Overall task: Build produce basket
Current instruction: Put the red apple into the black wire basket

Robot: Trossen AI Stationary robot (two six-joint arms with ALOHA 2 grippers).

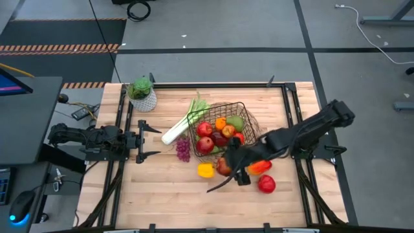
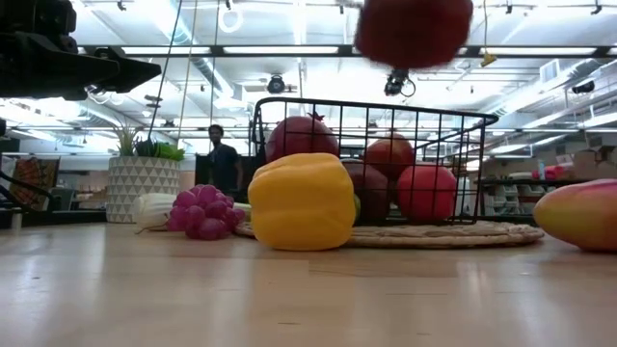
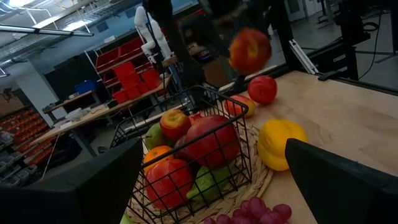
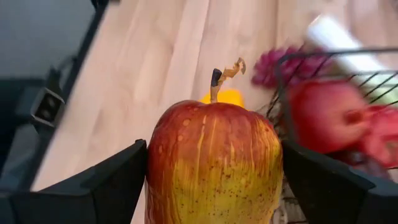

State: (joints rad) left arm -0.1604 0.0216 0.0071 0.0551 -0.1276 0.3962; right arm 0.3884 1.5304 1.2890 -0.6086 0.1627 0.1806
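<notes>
Left gripper (image 1: pixel 143 139): at the bench's left edge, well left of the basket; fingers spread wide, holding nothing.
Plant pot (image 1: pixel 143 97): white pot with a leafy plant, at the far left of the bench (image 1: pixel 162 194), well left of the basket.
Leek (image 1: pixel 181 124): long and white-green, lying slantwise, its leafy end against the basket's left rim.
Grapes (image 1: pixel 184 149): purple bunch on the bench just left of the basket, beside the leek's white end.
Basket (image 1: pixel 248 115): dark wire mesh on a round woven base, mid-bench; inside it lie red apples, an orange fruit, a green pear and dark red fruit.
Yellow pepper (image 1: pixel 206 170): on the bench just in front of the basket.
Right gripper (image 4: pixel 214 180): raised over the bench at the basket's front edge; fingers set wide, clamped on either side of a red-yellow apple.
Apple (image 4: pixel 214 165): red above, yellow below, stem upward, held clear of the bench.
Orange-red fruit (image 1: pixel 260 167): on the bench, front right of the basket.
Red apple (image 1: pixel 266 184): on the bench, nearer the front edge than the orange-red fruit, right of the basket.
Person (image 2: pixel 223 159): standing in the room far behind the basket.
</notes>
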